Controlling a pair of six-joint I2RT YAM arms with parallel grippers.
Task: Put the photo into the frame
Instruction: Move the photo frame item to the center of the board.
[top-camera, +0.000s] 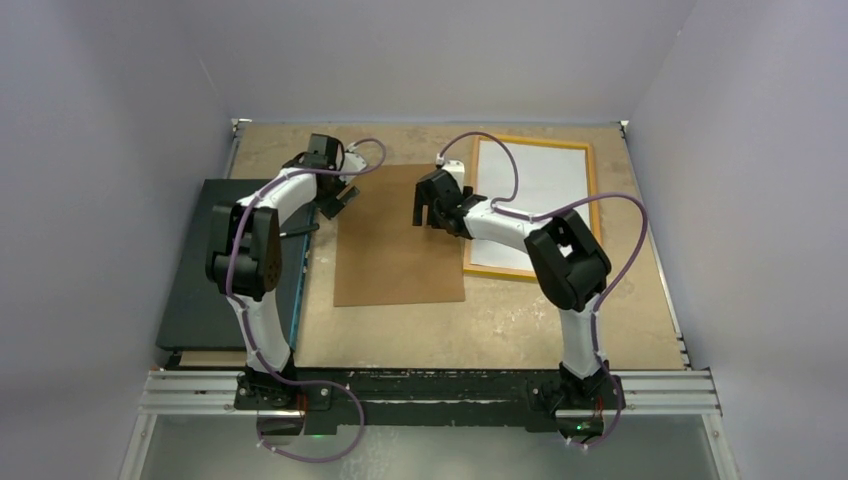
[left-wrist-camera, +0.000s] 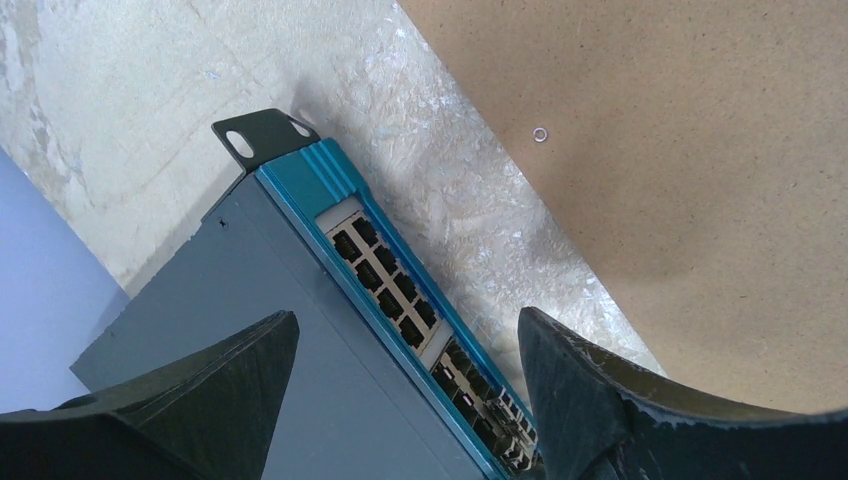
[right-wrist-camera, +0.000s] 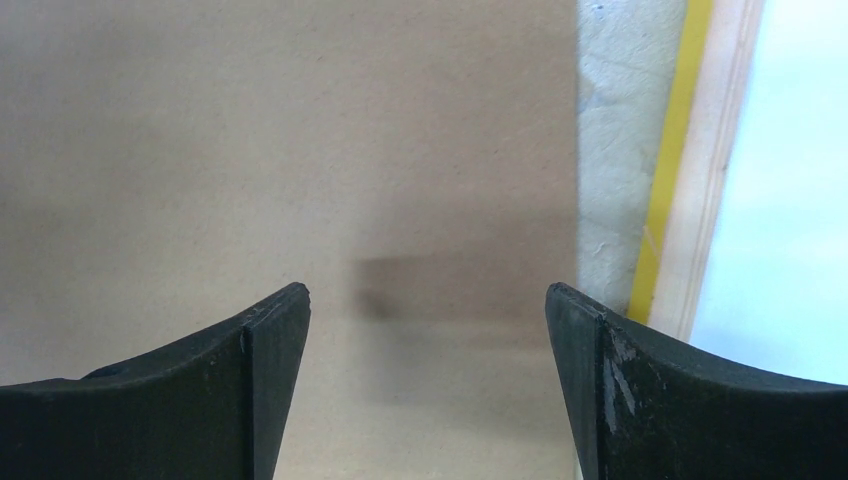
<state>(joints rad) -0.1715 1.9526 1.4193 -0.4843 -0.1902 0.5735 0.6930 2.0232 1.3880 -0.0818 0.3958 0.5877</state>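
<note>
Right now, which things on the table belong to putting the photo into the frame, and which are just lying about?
Job: frame; photo, apparently, white back up inside it; brown backing board.
Lying about: network switch.

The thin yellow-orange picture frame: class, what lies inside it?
A plain white rectangular sheet fills the yellow-orange frame. Its underside is hidden, so any print there cannot be seen, and the right arm covers the frame's near-right part.
</note>
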